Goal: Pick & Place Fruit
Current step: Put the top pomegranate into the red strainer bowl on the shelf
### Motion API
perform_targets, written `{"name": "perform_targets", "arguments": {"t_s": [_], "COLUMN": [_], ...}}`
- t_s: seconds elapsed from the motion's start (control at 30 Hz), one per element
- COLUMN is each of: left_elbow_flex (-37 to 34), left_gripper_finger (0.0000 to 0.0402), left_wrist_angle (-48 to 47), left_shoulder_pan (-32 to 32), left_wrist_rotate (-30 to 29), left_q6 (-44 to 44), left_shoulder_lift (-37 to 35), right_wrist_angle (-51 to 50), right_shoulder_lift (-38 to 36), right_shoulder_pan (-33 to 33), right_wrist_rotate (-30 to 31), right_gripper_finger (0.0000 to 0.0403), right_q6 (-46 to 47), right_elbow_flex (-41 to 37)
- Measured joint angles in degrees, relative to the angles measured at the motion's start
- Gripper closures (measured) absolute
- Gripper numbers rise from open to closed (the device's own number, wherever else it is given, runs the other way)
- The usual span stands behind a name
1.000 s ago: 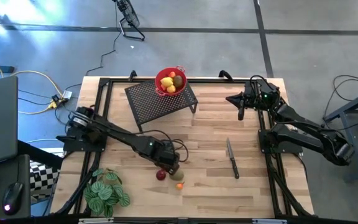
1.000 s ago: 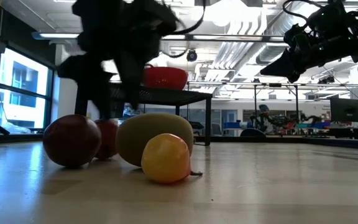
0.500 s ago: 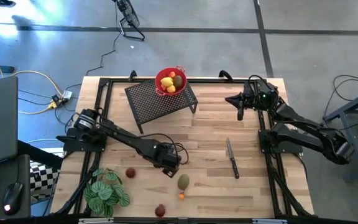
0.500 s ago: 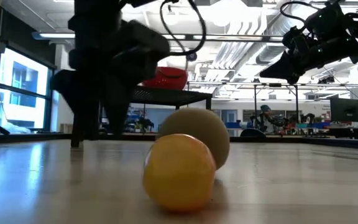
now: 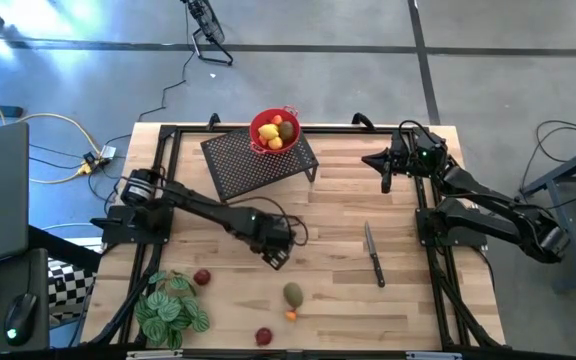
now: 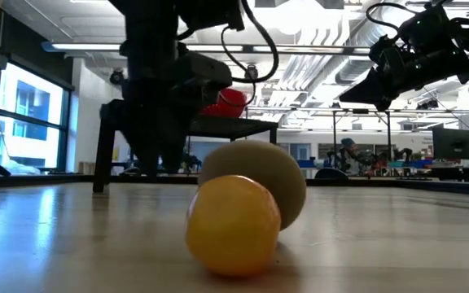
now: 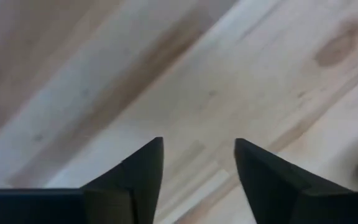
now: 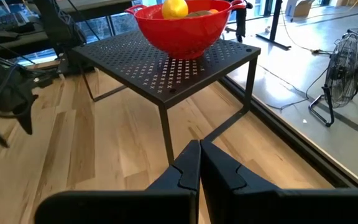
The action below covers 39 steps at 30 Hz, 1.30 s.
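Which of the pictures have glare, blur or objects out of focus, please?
Low view: the small orange fruit and olive fruit sit so near the lens that their edges are soft, and bright ceiling lights wash out the top. Left wrist view: the table is blurred. High view: glare on the floor at upper left. Right wrist view: sharp on the red bowl.

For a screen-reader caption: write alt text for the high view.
Seen from above, the left arm's open hand hangs empty over the middle of a wooden table, with four loose fruit near the front edge: two dark red balls, an olive-green oval and a tiny orange piece. A red bowl of fruit sits on a black mesh stand.
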Motion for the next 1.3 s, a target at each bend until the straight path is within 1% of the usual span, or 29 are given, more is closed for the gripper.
{"name": "perform_targets", "arguments": {"t_s": [0.07, 0.17, 0.37, 0.5, 0.67, 0.77, 0.9, 0.97, 1.07, 1.2, 1.3], "left_elbow_flex": [0.01, 0.04, 0.05, 0.07, 0.07, 0.07, 0.07, 0.06, 0.02, 0.08, 0.05], "left_gripper_finger": [0.0239, 0.0275, 0.0337, 0.0366, 0.0395, 0.0400, 0.0399, 0.0399, 0.0399, 0.0399, 0.0398], "left_wrist_angle": [0.49, 0.54, 2.46, 3.33, 3.60, 3.58, 2.98, 2.57, 1.88, 1.91, -0.06], "left_shoulder_pan": [1.06, 2.55, 3.85, 3.60, 2.48, 2.12, 1.64, 0.60, -1.67, -4.79, -6.36], "left_wrist_rotate": [0.38, 2.48, 4.83, 5.67, 9.50, 11.90, 16.63, 17.32, 16.74, 12.35, 12.00], "left_q6": [1.70, 3.17, 2.25, -0.34, -1.53, -1.43, -1.33, -0.51, 0.17, -0.09, -0.53], "left_shoulder_lift": [-0.73, -2.25, -6.37, -7.97, -8.21, -8.21, -8.58, -9.03, -9.37, -9.87, -11.29], "right_wrist_angle": [-0.01, -0.02, -0.09, -0.09, -0.02, -0.04, -0.09, -0.15, -0.22, -0.42, -0.36], "right_shoulder_lift": [0.00, 0.00, -0.02, -0.02, -0.02, -0.02, -0.02, -0.02, -0.02, -0.02, -0.02], "right_shoulder_pan": [-0.02, -0.02, 0.00, 0.00, -0.02, -0.02, 0.00, 0.00, 0.00, -0.02, -0.02], "right_wrist_rotate": [0.00, 0.00, -0.03, -0.05, -0.05, -0.30, -1.52, -1.53, -1.53, -1.51, -1.48], "right_gripper_finger": [0.0400, 0.0400, 0.0400, 0.0400, 0.0401, 0.0401, 0.0401, 0.0401, 0.0401, 0.0401, 0.0401], "right_q6": [0.00, 0.00, 0.00, -0.10, -0.09, 0.02, 0.02, 0.02, 0.02, 0.02, 0.04], "right_elbow_flex": [0.00, 0.00, 0.00, 0.00, 0.00, 0.00, 0.00, 0.00, 0.00, 0.00, 0.00]}}
